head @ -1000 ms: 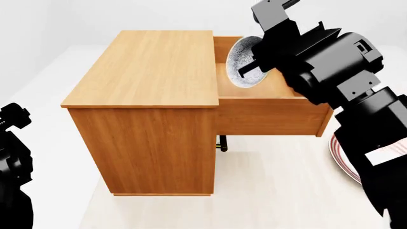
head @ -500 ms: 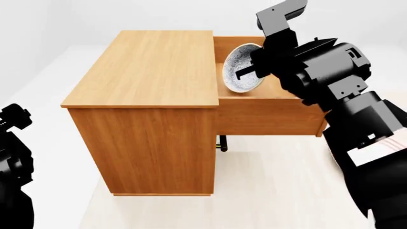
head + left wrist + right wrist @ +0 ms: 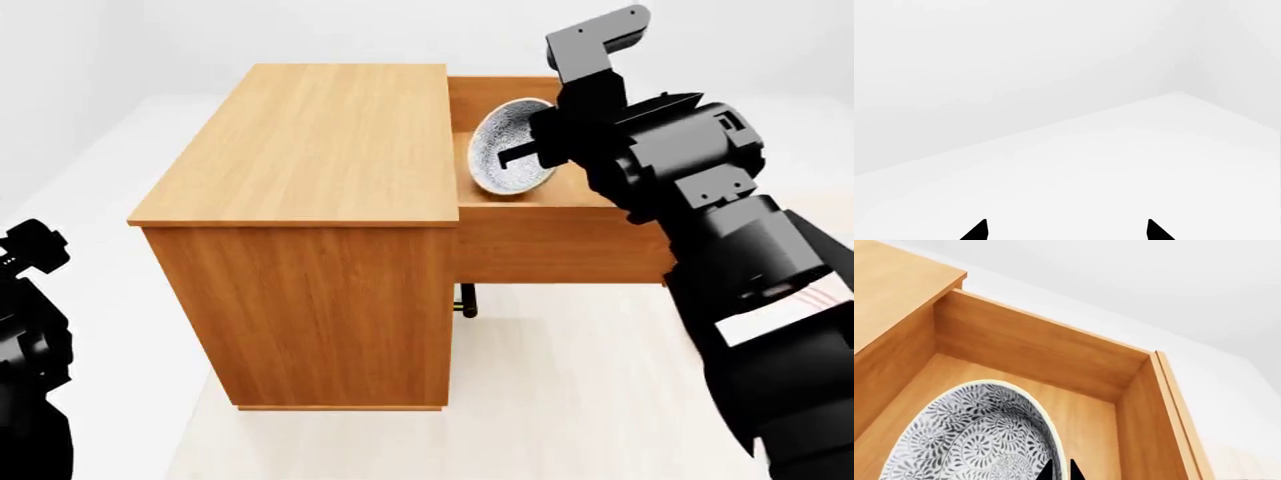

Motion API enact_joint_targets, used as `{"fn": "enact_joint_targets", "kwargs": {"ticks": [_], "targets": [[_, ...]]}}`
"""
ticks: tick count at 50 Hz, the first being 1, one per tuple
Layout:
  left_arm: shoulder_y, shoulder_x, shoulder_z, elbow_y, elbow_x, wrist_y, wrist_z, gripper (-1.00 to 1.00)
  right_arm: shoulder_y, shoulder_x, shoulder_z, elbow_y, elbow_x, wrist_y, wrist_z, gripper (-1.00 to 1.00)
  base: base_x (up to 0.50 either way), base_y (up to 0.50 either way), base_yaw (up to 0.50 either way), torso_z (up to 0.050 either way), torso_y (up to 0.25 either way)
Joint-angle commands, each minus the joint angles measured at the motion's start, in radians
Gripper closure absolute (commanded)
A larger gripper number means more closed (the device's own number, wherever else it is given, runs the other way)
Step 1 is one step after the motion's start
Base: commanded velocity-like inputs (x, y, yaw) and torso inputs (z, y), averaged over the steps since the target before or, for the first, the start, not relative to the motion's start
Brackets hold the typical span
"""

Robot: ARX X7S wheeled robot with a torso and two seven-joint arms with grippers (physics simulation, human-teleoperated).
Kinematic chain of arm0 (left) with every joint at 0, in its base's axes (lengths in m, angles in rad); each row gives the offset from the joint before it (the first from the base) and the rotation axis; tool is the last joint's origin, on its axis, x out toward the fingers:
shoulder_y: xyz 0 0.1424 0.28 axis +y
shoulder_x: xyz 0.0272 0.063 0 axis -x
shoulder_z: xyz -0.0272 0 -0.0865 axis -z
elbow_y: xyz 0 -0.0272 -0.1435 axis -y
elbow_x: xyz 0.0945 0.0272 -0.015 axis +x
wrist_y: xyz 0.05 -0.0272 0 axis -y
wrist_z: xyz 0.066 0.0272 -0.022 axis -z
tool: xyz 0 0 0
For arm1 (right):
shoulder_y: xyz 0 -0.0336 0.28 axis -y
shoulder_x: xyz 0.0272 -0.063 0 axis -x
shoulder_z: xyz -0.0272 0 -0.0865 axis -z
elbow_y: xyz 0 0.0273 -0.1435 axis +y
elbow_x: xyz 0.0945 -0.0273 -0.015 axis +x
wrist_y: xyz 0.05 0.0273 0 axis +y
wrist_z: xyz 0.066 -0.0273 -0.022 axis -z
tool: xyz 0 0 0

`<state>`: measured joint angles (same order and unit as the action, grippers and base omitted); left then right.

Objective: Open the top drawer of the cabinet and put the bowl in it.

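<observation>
Cabinet (image 3: pixel 307 210): top drawer (image 3: pixel 561 235) pulled out, its handle hidden behind my right arm. Bowl (image 3: pixel 511 147): inside that drawer, tipped on edge near the cabinet side, rim pinched by my right gripper (image 3: pixel 537 150), whose fingertips are largely masked by the wrist. Left gripper (image 3: pixel 1066 231): only two dark fingertips (image 3: pixel 977 232) show, parted, holding nothing, facing blank white floor.

The cabinet (image 3: pixel 300 150) and its top drawer (image 3: pixel 1047 347) look like smooth, matt orange-brown wood with fine grain. The bowl (image 3: pixel 507 150) looks glazed ceramic, grey-blue with a swirling pattern and pale rim. The right gripper (image 3: pixel 523 152) is matt black, plastic-looking.
</observation>
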<state>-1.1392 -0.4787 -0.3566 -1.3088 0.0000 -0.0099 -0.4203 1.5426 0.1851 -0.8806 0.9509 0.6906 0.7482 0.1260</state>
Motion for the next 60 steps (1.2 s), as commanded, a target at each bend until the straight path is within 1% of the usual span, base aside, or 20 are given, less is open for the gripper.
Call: {"fn": "enact_joint_targets", "kwargs": {"ticks": [1,6,7,20,24,34,48,54,60], "targets": [[0.004,0.003,0.000,0.000,0.000,0.002,0.001,-1.00,-0.005,-0.024,-0.005,0.082,-0.020,-0.050,-0.027,1.00,0.00,0.00,0.00,0.000,0.000],[0.005,0.003,0.001,0.000,0.000,0.003,0.001,-1.00,-0.004,-0.025,-0.001,0.090,-0.018,-0.056,-0.031,1.00,0.00,0.00,0.00,0.000,0.000],[0.005,0.003,0.001,0.000,0.000,0.003,0.001,-1.00,-0.004,-0.024,-0.001,0.089,-0.018,-0.056,-0.033,-1.00,0.00,0.00,0.00,0.000,0.000],[0.008,0.004,0.001,0.000,-0.001,0.005,0.003,-1.00,-0.011,-0.005,0.001,0.040,-0.021,-0.068,-0.012,-1.00,0.00,0.00,0.00,0.000,0.000],[0.012,0.006,0.001,0.000,0.000,0.006,0.004,-1.00,-0.020,0.015,0.003,-0.009,-0.036,-0.110,0.023,-1.00,0.00,0.00,0.00,0.000,0.000],[0.014,0.008,0.006,0.000,0.001,0.007,0.004,-1.00,-0.018,0.089,0.049,-0.178,-0.080,-0.256,0.176,-1.00,0.00,0.00,0.00,0.000,0.000],[0.013,0.011,0.009,0.000,0.000,0.007,0.002,-1.00,-0.022,0.146,0.083,-0.291,-0.087,-0.280,0.269,-1.00,0.00,0.00,0.00,0.000,0.000],[0.010,0.010,0.009,0.000,0.000,0.007,0.002,-1.00,-0.064,0.239,0.125,-0.522,-0.037,-0.217,0.352,-1.00,0.00,0.00,0.00,0.000,0.000],[0.007,0.009,0.010,0.000,0.000,0.006,0.002,-1.00,-0.161,0.374,0.181,-0.820,0.035,-0.167,0.453,-1.00,0.00,0.00,0.00,0.000,0.000]]}}
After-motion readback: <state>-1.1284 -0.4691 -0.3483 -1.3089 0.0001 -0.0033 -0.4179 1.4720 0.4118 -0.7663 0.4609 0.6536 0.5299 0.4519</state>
